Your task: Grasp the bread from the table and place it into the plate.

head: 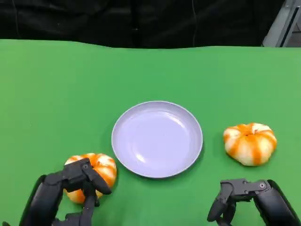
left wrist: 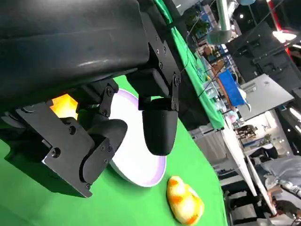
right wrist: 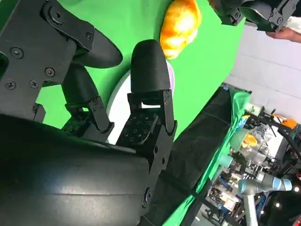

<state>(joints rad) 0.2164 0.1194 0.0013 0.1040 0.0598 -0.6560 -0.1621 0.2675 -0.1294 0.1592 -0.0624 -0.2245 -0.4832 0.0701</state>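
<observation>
Green-covered table backed by black curtain, with a cluttered, brightly lit workshop beyond: more green-draped tables, blue bin, white wall and a silver-and-blue robot arm.

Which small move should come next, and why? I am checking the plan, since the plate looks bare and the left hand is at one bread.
Probably open the left hand and bring it around the near bread. Its fingers are over that bread, which lies on the table beside the plate. It does not grip yet. The other bread lies ahead of the right hand.
</observation>
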